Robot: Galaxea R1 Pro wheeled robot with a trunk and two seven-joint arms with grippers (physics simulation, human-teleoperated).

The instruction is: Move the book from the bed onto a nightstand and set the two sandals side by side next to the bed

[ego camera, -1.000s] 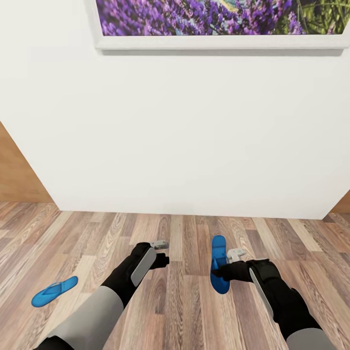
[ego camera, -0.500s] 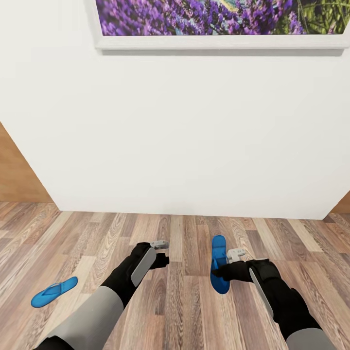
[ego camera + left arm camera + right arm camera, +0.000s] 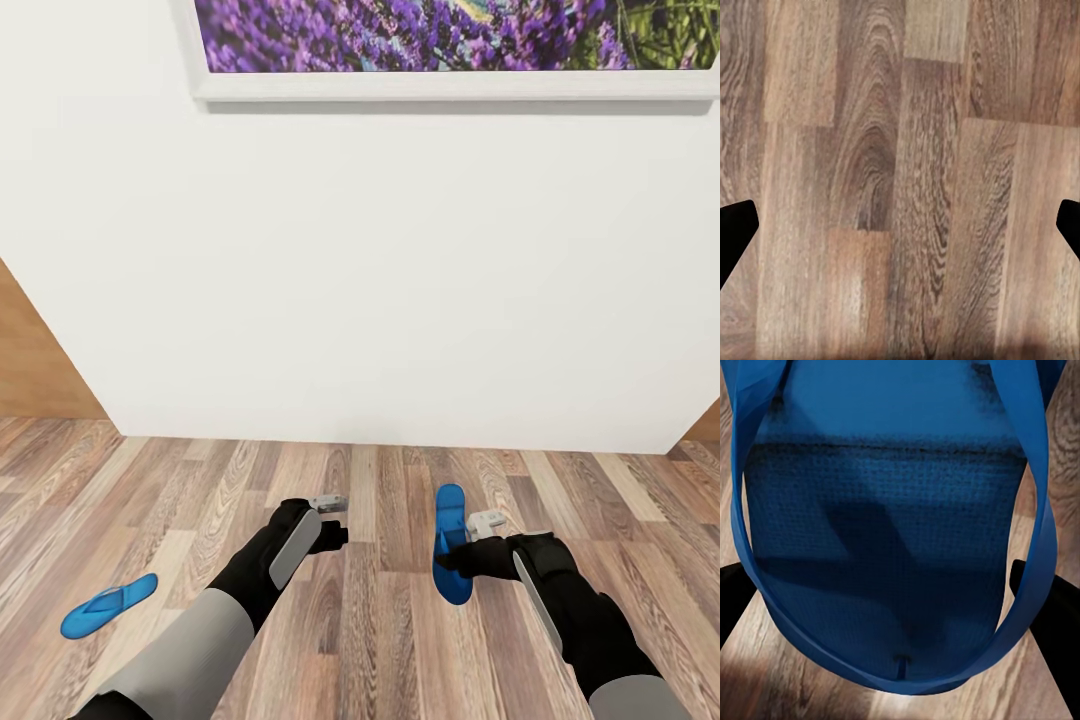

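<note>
My right gripper (image 3: pixel 452 556) is shut on one blue sandal (image 3: pixel 450 515), which hangs just above the wood floor with its length pointing toward the wall. In the right wrist view that sandal (image 3: pixel 892 510) sits between the dark fingers (image 3: pixel 1050 619), its strap looping around the sole. The other sandal (image 3: pixel 108 605) lies flat on the floor at the far left, apart from both arms. Over bare planks my left gripper (image 3: pixel 328 530) stands open, and the left wrist view has its fingertips (image 3: pixel 735 232) wide apart with nothing between them. The book, bed and nightstand are out of view.
A white wall (image 3: pixel 380 280) stands close ahead, with a framed lavender picture (image 3: pixel 450 40) at its top. A brown wooden panel (image 3: pixel 40 370) shows beyond the wall's left corner. Wood-plank floor (image 3: pixel 380 620) runs around both arms.
The whole view has shifted slightly, so the loose sandal sits a little lower and further left in the picture. Both arms and the held sandal keep their poses.
</note>
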